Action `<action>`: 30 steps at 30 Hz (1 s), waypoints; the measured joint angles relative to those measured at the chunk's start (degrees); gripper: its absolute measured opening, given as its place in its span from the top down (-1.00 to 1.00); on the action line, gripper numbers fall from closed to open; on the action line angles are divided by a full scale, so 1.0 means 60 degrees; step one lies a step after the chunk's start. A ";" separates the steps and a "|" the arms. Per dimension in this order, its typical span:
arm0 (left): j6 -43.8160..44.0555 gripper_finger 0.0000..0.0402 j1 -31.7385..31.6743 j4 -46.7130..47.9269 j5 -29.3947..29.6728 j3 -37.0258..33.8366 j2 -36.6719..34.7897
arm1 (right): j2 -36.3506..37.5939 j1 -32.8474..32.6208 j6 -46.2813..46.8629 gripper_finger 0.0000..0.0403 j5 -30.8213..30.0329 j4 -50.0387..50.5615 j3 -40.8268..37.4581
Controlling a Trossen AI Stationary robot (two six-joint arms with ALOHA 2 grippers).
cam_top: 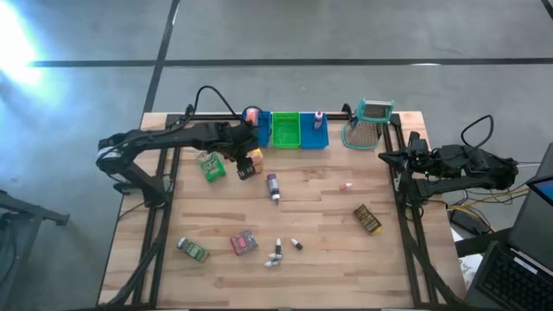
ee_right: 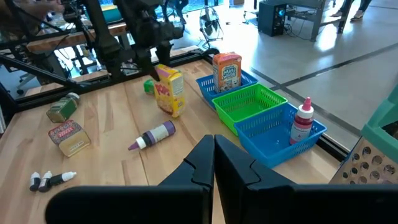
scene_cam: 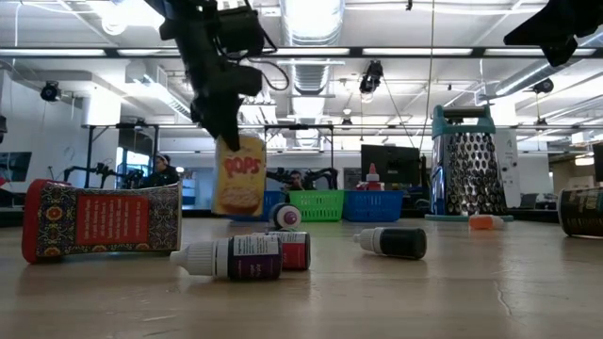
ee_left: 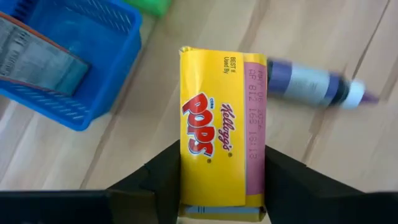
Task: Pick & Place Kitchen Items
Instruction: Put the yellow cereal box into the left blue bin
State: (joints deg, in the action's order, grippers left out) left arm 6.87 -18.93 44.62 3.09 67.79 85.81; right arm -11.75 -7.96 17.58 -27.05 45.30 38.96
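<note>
Cereal box [cam_top: 249, 164] beside purple bottle [cam_top: 273, 187]

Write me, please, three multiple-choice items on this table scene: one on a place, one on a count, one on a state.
1. Where does the white bottle with the red cap stand?
A. in the end blue bin, beside the green bin
B. in the green bin
C. on the bare table by the grater

2. How many bins stand in the row at the table's far edge?
A. two
B. three
C. five

3. What is the left claw doing?
A. hanging open over nothing
B. resting shut on the table
C. gripping the yellow Pops box

Answers: 1 A, the right wrist view shows it upright inside that blue bin; 2 B, the high view shows blue, green, blue; 3 C, the left wrist view shows both fingers pressed against the box's sides.
</note>
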 joint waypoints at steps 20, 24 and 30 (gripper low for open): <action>0.4581 0.12 0.0024 -0.3347 0.2961 0.0682 -0.0112 | -0.0003 0.0000 0.0000 0.96 -0.0003 -0.0011 0.0000; 0.5415 0.12 0.0024 -0.3629 0.3977 0.0682 -0.0097 | -0.0003 -0.0001 0.0000 0.96 -0.0001 -0.0015 0.0000; 0.6237 0.13 0.0024 -0.3658 0.4928 0.0674 0.0002 | 0.0000 -0.0002 0.0000 0.96 0.0000 -0.0015 0.0000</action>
State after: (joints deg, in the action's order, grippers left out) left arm 44.29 -18.79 22.67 32.66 71.83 85.82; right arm -11.75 -7.97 17.58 -27.05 45.21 38.96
